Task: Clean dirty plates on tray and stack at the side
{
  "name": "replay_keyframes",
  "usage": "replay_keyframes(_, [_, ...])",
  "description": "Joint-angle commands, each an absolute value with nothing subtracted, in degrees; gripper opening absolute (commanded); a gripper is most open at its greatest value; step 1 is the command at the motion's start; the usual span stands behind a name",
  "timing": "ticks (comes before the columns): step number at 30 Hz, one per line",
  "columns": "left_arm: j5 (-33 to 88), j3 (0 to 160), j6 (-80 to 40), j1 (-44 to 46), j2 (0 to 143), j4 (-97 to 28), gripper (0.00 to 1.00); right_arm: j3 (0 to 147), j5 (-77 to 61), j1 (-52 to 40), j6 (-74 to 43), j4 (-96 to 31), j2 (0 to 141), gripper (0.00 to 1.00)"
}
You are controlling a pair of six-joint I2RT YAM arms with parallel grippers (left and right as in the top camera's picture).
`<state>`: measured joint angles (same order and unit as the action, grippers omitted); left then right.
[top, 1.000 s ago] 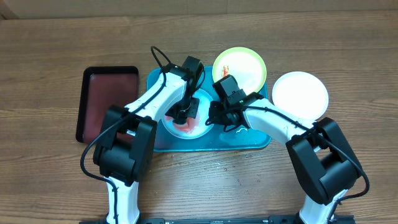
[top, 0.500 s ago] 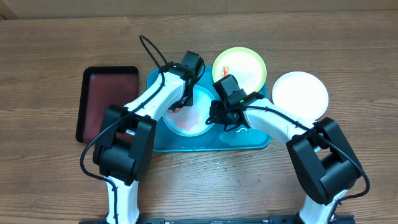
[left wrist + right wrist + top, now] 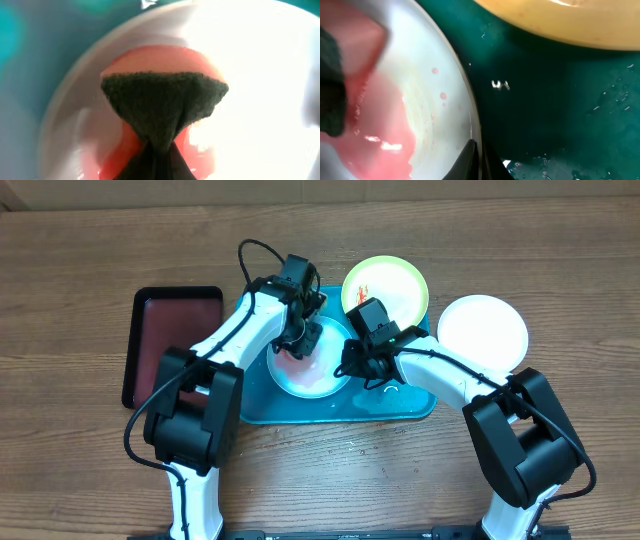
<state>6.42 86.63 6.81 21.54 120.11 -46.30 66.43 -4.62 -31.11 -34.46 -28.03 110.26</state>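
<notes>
The pale aqua plate (image 3: 312,378) lies on the turquoise tray (image 3: 405,402), its inside smeared pink-red. My left gripper (image 3: 297,345) is shut on a sponge with a dark green scrub face (image 3: 162,105) and presses it on the plate's (image 3: 260,75) far part. My right gripper (image 3: 349,367) is shut on the plate's right rim, one finger (image 3: 465,160) inside it. The yellow-green plate (image 3: 386,288), with a red smear, rests on the tray's far right corner. The white plate (image 3: 483,332) lies on the table right of the tray.
A smaller black tray (image 3: 172,345) with a dark red inside lies left of the turquoise tray. In the right wrist view the wet tray floor (image 3: 555,105) and the yellow-green plate's rim (image 3: 560,25) lie close by.
My left gripper has moved the sponge from the aqua plate's middle toward its far edge, leaving a pink film. My right gripper has kept its hold on the rim.
</notes>
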Motion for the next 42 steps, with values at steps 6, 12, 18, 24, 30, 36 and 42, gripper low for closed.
replay_keyframes(6, [-7.0, 86.4, -3.3, 22.8, 121.4, -42.8, 0.04, 66.6, -4.1, -31.4, -33.0, -28.5, 111.3, 0.05])
replay_keyframes(12, [-24.3, 86.4, -20.7, 22.8, 121.4, -46.2, 0.04, 66.6, -4.1, -31.4, -33.0, -28.6, 111.3, 0.04])
replay_keyframes(18, [-12.2, 86.4, -10.3, 23.0, 121.4, -53.5, 0.04, 66.6, -4.1, -31.4, -33.0, -28.6, 111.3, 0.04])
replay_keyframes(24, [9.3, 86.4, 8.8, 23.0, 121.4, -63.5, 0.04, 66.6, -4.1, -31.4, -33.0, -28.6, 111.3, 0.05])
replay_keyframes(30, [19.4, 86.5, 13.9, 22.8, 121.4, -62.7, 0.04, 66.6, -5.5, -31.4, -33.0, -28.6, 111.3, 0.04])
replay_keyframes(36, [18.9, 93.4, 5.2, 20.8, 121.4, -61.7, 0.04, 66.6, -7.8, -31.4, -33.0, -29.2, 111.3, 0.05])
replay_keyframes(42, [15.9, 108.0, -3.6, 17.5, 121.4, -65.4, 0.04, 66.6, -9.2, -31.4, -33.0, -29.9, 111.3, 0.04])
